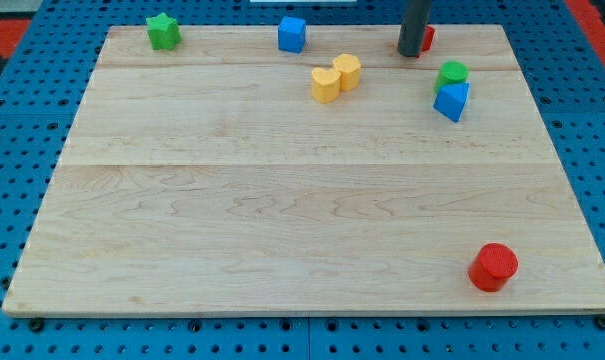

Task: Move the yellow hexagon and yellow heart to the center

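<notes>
Nearest, a red cylinder [494, 267] sits at the wooden desk's [282, 220] near right. Far off, the yellow heart [325, 85] touches the yellow hexagon [347, 71], well short of centre. The rod's tip [411, 52] rests right of them, perhaps hiding a red block [427, 38]. No jaws exist. Blue pegboard [22, 120] surrounds everything.

board [302, 220] middle open, yellow heart [325, 85] touching yellow hexagon [347, 71] near top
</notes>
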### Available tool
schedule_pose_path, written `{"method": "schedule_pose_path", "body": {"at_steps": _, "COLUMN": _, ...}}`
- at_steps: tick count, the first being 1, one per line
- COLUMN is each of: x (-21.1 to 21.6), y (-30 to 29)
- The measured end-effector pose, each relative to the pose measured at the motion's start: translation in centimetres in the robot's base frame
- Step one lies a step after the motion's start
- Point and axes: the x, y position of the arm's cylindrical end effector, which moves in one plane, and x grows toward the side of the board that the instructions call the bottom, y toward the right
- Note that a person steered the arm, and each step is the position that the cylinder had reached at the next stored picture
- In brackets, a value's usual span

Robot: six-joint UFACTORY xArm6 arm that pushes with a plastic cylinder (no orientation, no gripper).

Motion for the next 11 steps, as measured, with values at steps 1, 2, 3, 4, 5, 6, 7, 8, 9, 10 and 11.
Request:
{"method": "schedule_pose_path", "body": {"at_steps": 1, "x": 0.0, "y": 0.0}}
{"method": "schedule_pose_path", "body": {"at_steps": 2, "x": -0.1, "y": 0.1}}
{"method": "schedule_pose_path", "body": {"at_steps": 3, "x": 2.2, "y": -1.7}}
{"method": "schedule_pose_path", "body": {"at_steps": 4, "x": 3.7, "y": -7.0}}
{"method": "schedule_pose_path", "body": {"at_steps": 5, "x": 1.6, "y": -6.9}}
{"method": "schedule_pose_path", "body": {"at_steps": 6, "x": 6.6, "y": -12.2}}
{"method": "schedule_pose_path", "body": {"at_steps": 7, "x": 10.6, "y": -16.3}}
{"method": "schedule_pose_path", "body": {"at_steps": 8, "x": 12.7, "y": -16.1}}
{"method": "schedule_pose_path", "body": {"at_steps": 9, "x": 10.5, "y": -14.0}}
{"method": "schedule_pose_path", "body": {"at_steps": 10, "x": 6.0, "y": -18.7}}
{"method": "schedule_pose_path", "body": {"at_steps": 11, "x": 4.2, "y": -24.0}}
